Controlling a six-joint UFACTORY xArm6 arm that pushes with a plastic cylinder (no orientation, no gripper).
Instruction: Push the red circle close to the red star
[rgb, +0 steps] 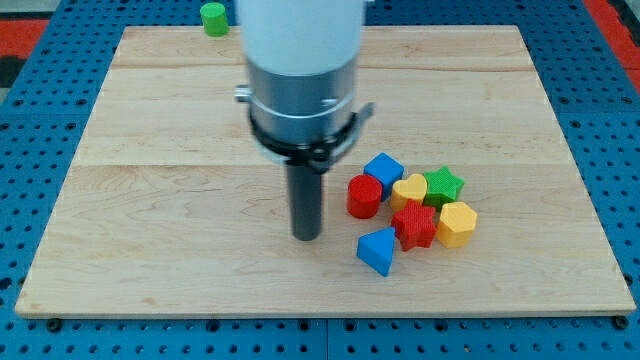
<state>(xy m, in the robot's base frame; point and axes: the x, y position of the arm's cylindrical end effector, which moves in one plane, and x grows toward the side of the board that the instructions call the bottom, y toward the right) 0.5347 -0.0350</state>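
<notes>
— Where's my tip (307, 236)?
— On the tabletop (150, 200); the red circle (364, 196) sits just to its view's right, apart, red star (414, 225) beyond.
— Any pincer?
— None, just the rod.

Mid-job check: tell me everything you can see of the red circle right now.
The red circle is a short, upright cylinder of glossy red, plastic-looking material, flat top facing up, resting on the wooden board. It sits at the view's left edge of the block cluster, beside the blue cube and yellow heart, apparently touching at most the cube. The red star lies just to its lower right, a slight gap showing. My tip stands to its left, apart from it.
</notes>
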